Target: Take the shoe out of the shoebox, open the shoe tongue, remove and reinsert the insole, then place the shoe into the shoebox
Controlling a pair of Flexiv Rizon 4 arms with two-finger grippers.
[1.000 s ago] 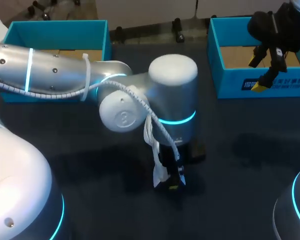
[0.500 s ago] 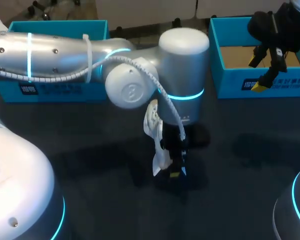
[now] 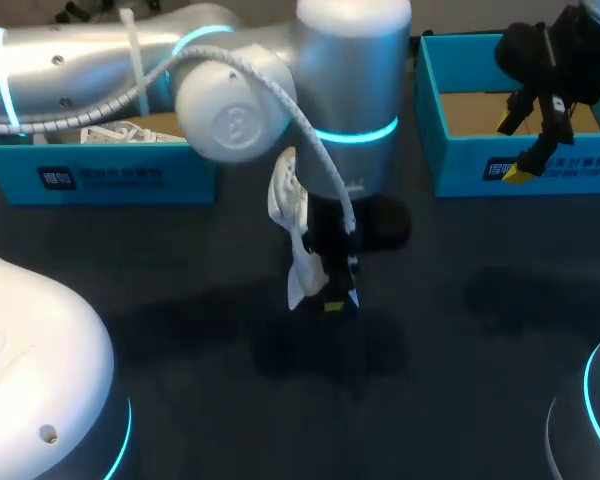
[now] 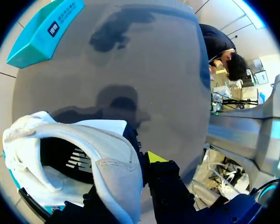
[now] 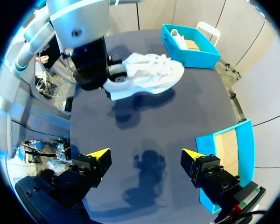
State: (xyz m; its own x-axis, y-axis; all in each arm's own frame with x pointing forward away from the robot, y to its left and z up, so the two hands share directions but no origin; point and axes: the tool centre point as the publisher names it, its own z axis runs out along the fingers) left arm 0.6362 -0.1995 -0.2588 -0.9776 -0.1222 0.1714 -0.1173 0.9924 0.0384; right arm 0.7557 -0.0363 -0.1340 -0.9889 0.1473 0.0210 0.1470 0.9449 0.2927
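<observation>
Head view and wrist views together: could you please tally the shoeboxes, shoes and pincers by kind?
Teal shoeboxes: 2 (left shoebox, right shoebox)
White shoes: 2 (held shoe, boxed shoe)
Pincers: 2 (left pincer, right pincer)
Total: 6

The head camera looks down on the table (image 3: 460, 360) from behind; both wrist cameras face the white shoe (image 5: 149, 74), left one close, right one far

silver arm (image 3: 100, 70) — cyan light rings, white cable, zip ties.
</observation>
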